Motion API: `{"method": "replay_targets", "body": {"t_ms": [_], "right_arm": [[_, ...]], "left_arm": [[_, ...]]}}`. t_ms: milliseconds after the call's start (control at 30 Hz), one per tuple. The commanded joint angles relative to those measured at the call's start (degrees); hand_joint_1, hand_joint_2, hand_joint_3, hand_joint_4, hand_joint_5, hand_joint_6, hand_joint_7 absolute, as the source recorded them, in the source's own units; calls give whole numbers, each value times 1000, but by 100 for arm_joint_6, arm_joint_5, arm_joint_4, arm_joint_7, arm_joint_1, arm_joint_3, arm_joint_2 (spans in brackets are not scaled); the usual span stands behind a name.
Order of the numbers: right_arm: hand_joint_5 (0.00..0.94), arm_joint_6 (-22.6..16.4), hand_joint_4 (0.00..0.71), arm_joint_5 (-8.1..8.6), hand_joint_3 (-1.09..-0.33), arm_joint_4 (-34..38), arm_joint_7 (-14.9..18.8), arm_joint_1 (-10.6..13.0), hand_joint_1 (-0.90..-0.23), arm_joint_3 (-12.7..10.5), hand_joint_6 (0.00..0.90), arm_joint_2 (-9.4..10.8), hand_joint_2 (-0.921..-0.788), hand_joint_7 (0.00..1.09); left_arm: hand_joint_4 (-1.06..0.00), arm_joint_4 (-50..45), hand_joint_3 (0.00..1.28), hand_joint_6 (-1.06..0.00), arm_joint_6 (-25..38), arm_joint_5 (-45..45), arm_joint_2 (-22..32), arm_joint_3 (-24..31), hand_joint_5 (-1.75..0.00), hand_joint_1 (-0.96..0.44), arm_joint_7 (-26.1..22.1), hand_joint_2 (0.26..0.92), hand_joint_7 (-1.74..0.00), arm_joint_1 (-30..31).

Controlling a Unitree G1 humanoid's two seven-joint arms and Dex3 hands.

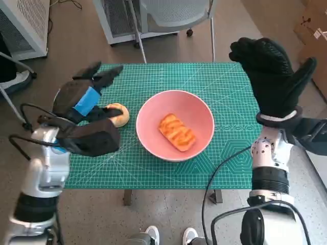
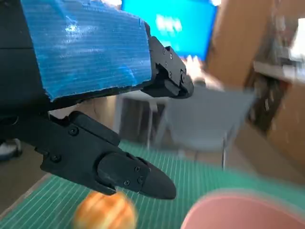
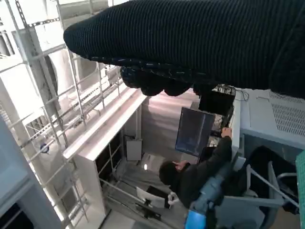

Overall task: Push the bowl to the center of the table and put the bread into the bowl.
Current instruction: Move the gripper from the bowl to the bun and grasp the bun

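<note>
A pink bowl [image 1: 175, 125] stands near the middle of the green cutting mat [image 1: 153, 168]. A golden glazed pastry [image 1: 177, 132] lies inside it. A second round bread [image 1: 117, 114] lies on the mat left of the bowl; in the left wrist view this bread [image 2: 105, 213] shows blurred beside the bowl's rim [image 2: 243, 210]. My left hand [image 1: 87, 99] hovers over that bread with fingers spread, holding nothing. My right hand [image 1: 271, 71] is raised above the mat's right edge, fingers apart and empty; the glove [image 3: 190, 43] fills the top of the right wrist view.
A grey chair [image 1: 173, 15] stands behind the table, with a white cabinet [image 1: 23, 23] at the far left. Cables hang at both arms. Feet [image 1: 168, 236] show below the table's front edge. A person [image 3: 200, 171] sits at a monitor in the right wrist view.
</note>
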Motion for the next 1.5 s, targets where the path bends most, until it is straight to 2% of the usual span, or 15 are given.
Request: {"method": "replay_targets", "body": {"t_ms": [33,333,700,900,1267,1500], "right_arm": [[1,68,349,35,-718,36,26,12,-639,-20,460,-23,-921,3],[1,88,349,7,-715,-12,-13,30,-642,-14,460,-44,-921,3],[1,78,350,-36,-706,-28,-62,44,-652,5,461,-54,-921,2],[1,94,350,-37,-703,-18,-66,36,-655,6,461,-77,-921,2],[1,58,351,-64,-705,-49,-82,55,-656,38,455,-83,-921,0],[0,84,351,-55,-705,-74,-85,55,-656,43,451,-118,-921,0]], "left_arm": [[-63,612,9,-286,-355,-224,326,-85,-1,-485,-419,745,-1,-171],[-37,1355,1,-254,-426,-119,399,-339,0,-537,-690,730,0,-458],[-30,1813,1,-250,-285,290,298,-708,-1,-577,-502,731,0,-658],[-51,2258,1,-258,-486,511,260,-921,-8,-596,-141,733,-3,-788],[-84,3631,0,-278,-1075,850,-6,-1342,-10,-609,943,733,-9,-1236],[-104,4172,0,-288,-1313,864,-236,-1486,-10,-584,1323,732,-9,-1495]]}}
